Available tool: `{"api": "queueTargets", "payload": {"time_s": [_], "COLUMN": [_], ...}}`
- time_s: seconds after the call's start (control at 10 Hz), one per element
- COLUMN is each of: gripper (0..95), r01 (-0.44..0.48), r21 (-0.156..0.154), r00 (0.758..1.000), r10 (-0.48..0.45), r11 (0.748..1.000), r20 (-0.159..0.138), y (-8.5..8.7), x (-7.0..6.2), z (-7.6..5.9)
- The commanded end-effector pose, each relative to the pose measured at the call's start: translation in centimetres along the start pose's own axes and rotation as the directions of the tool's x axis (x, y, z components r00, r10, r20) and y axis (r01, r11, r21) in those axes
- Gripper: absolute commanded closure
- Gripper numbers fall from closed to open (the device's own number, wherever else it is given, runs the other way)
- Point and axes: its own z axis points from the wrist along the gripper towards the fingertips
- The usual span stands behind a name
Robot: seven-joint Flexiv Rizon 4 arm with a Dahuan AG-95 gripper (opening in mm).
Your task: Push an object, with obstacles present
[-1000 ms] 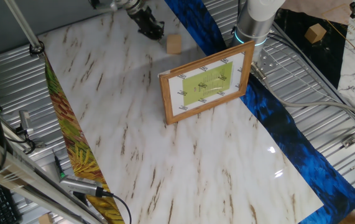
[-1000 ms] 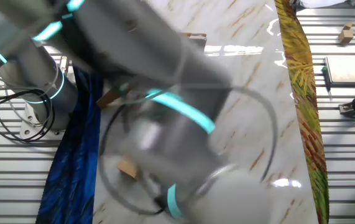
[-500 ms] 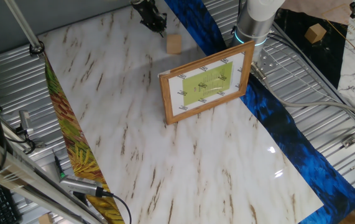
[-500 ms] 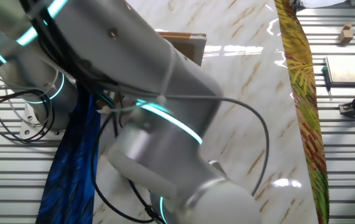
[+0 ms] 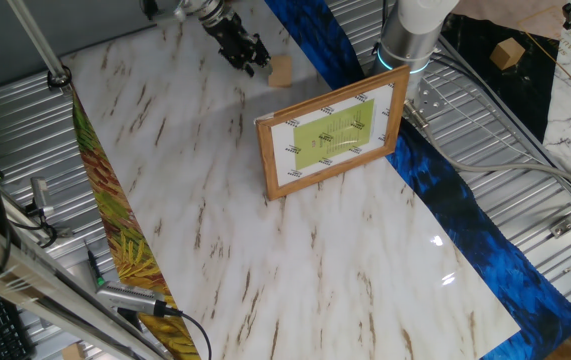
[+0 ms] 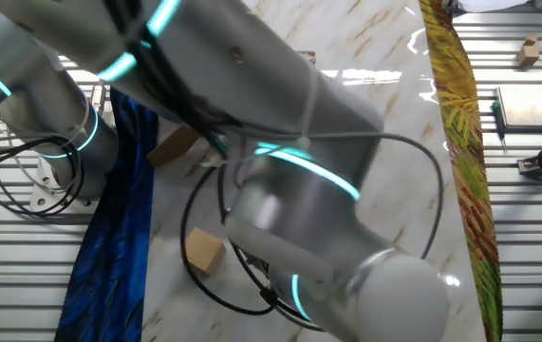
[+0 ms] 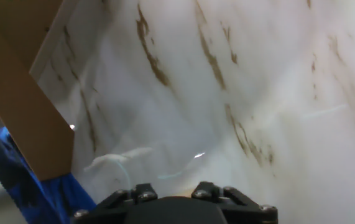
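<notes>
Marble-print tabletop (image 5: pixel 215 200) is carrying the setup, w/ a blue cloth strip (image 5: pixel 445 200) running along the robot-base side and a leaf-print strip (image 5: pixel 103 190) along the opposite edge. Wooden block (image 5: pixel 281 69) is sitting flat near the far corner, close to the blue strip.

Picture frame (image 5: pixel 333 135) is standing upright on its long edge, nearer the cam than the block and apart from it. It is prob. acting as the obstacle, blocking a straight push down the tabletop, so any route is needing to go around it.

Gripper (image 5: pixel 253 62) is hanging low and tilted, just beside the block on the side away from the blue strip. That pos. is suggesting a push setup, not a grasp. Contact w/ block: cannot confirm.

Fingers (image 5: pixel 247 52) are apparently holding nothing. Spread vs. pressed together: cannot tell. They are showing dark and small in one fixed view, the arm is hiding them in the other, and the hand cam is showing only dark hardware at the bottom edge plus a tan wooden face at left.
</notes>
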Motion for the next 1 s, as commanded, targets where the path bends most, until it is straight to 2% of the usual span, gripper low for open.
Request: {"api": "queueTargets", "payload": {"time_s": [0.1,0.4,0.6,0.8,0.9,1.0], "gripper": [19.0,19.0,19.0,19.0,38.0,38.0], "r01": [0.001,0.017,0.024,0.031,0.037,0.042], "r21": [0.002,0.009,0.017,0.025,0.034,0.037], "r00": [1.000,1.000,1.000,0.999,0.999,0.999], "r10": [-0.001,-0.017,-0.023,-0.030,-0.036,-0.041], "r11": [1.000,1.000,1.000,0.999,0.999,0.998], "r20": [0.001,-0.005,-0.012,-0.019,-0.023,-0.025], "y": [0.1,-0.5,-0.8,-1.2,-1.7,-1.9], "x": [0.1,0.4,1.2,2.6,4.1,4.9], "z": [0.2,0.9,1.0,1.1,1.2,1.4]}}
